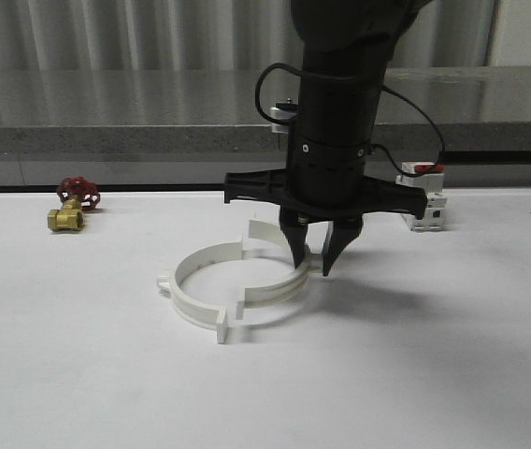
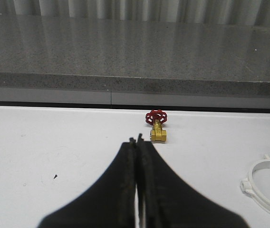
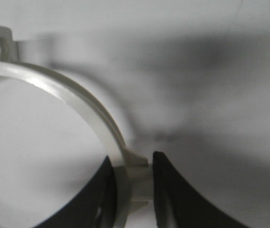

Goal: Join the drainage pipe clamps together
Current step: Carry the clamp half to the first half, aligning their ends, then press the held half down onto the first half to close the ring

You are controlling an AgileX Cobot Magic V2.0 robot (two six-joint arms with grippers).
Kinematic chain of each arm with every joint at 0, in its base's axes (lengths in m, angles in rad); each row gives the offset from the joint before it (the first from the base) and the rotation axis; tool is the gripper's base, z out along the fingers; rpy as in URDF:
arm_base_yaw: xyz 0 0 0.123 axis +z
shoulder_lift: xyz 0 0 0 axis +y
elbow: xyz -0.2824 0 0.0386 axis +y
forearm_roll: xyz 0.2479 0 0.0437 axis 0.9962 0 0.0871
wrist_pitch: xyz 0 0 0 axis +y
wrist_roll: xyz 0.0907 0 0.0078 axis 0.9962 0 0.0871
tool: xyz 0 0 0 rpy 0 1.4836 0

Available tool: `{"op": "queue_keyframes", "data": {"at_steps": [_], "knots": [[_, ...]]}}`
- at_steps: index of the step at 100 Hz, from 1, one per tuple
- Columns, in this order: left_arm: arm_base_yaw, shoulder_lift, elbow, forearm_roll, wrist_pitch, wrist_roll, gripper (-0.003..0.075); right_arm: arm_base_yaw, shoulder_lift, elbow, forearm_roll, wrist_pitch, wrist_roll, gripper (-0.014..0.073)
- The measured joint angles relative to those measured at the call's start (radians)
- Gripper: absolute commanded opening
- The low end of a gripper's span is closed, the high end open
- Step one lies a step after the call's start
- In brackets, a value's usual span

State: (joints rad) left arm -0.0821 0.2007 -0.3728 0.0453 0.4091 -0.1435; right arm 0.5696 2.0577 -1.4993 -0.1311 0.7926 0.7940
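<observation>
Your right claw (image 1: 319,245) stood over the middle of the white desk (image 1: 78,374), its two fingers straddling the wall of the right half-ring (image 1: 279,281). In the right wrist view that ring's band (image 3: 78,102) ran down between the black fingers (image 3: 173,190), which sat close against a small rib on it; I judged the claw clamped on the ring, though the contact on one side was blurred. The left half-ring (image 1: 200,281) lay just beside it, open side facing it, the two overlapping slightly but not mated: the near end tabs (image 1: 223,327) sat close yet offset, and the far tabs (image 1: 258,229) likewise.

Your left claw (image 2: 138,190) was pressed together and held nothing, pointing toward the brass valve (image 2: 158,128) with the red handwheel.

Risks from here: the left half-ring was unrestrained, so pushing could slide it across the desk rather than seat the tabs. The grip was on a thin wall, so the ring could twist or slip. The misaligned tabs could ride over each other. The white switch (image 1: 424,201) stood behind, well apart.
</observation>
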Motion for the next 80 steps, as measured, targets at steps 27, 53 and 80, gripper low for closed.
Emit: {"op": "queue_keyframes", "data": {"at_steps": [27,53,80], "knots": [[0.0,0.0,0.0,0.0,0.0,0.0,-0.002,0.005,0.017,0.0,-0.001,0.0,0.005,0.0078],[0.0,0.0,0.0,0.0,0.0,0.0,-0.002,0.016,0.034,0.0,-0.002,-0.004,0.018,0.0078],[0.0,0.0,0.0,0.0,0.0,0.0,-0.002,0.016,0.036,0.0,0.008,-0.022,0.025,0.0078]]}}
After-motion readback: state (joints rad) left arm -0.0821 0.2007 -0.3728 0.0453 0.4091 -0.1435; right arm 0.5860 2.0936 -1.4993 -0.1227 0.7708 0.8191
